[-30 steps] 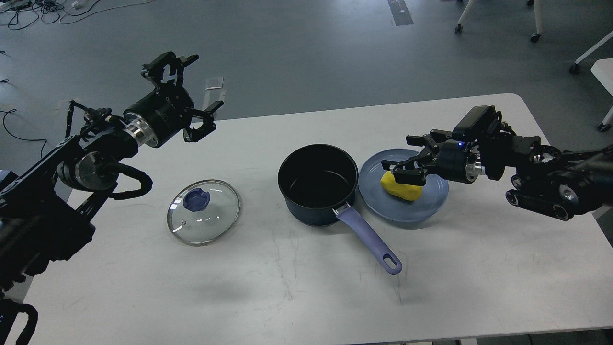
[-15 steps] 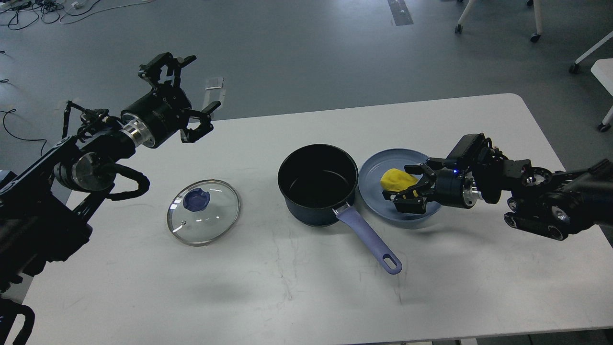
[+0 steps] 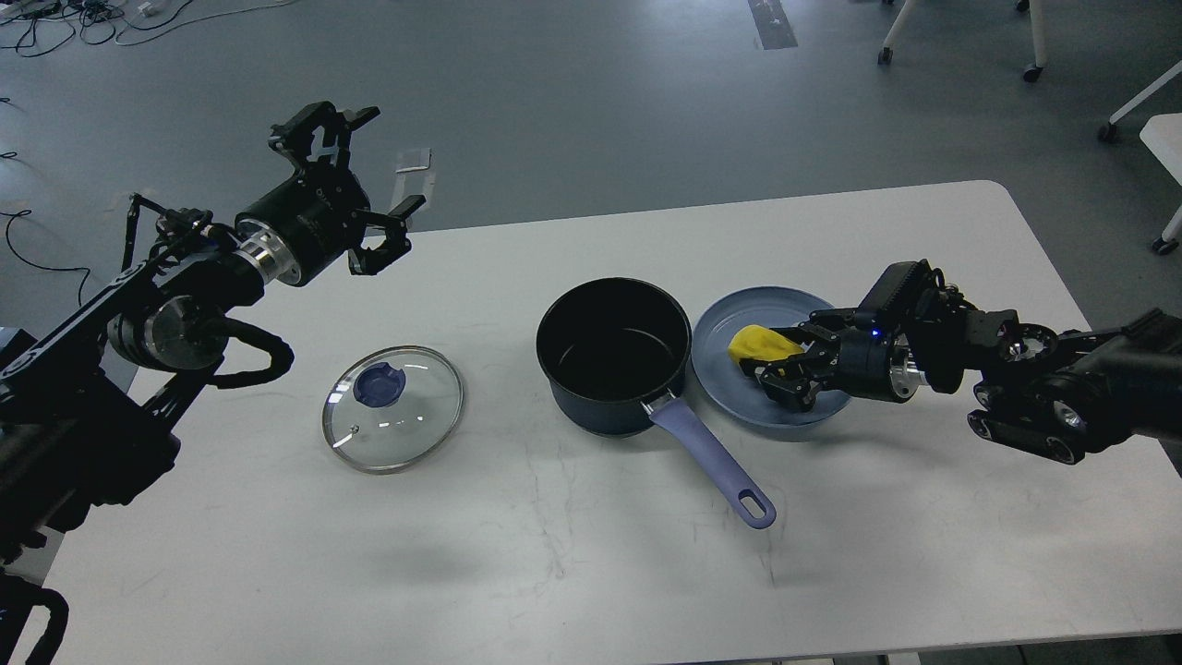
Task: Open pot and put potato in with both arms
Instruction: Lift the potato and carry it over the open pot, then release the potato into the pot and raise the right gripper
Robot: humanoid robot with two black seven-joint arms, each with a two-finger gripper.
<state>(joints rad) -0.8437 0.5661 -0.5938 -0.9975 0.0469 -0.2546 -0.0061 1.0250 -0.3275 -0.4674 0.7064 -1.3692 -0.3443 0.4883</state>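
Near edge of the white bench (image 3: 572, 573): bare surface across the whole front strip, light scuff marks only. Next back, the purple handle (image 3: 716, 462) of the pot runs toward the front right, its end with the hanging hole lying well clear of other items. Glass lid (image 3: 392, 408) lies flat on the bench to the left of the pot, blue knob up, well apart from it. Dark pot (image 3: 614, 356) sits uncovered near bench centre, interior dark. Blue plate (image 3: 739, 319) stands just to the right of the pot, rims close or touching; cannot tell which. Yellow potato (image 3: 759, 344) rests on the plate, on its left half. Right tool (image 3: 785, 369) comes in low from the right over the plate, its fingers drawn in around the right end of the potato; whether they actually grip it cannot be told. Left tool (image 3: 355, 189) is raised above the far left corner of the bench, fingers spread wide, holding nothing, well apart from lid and pot. Far side of the bench behind pot and plate is open up to the rounded back corner.
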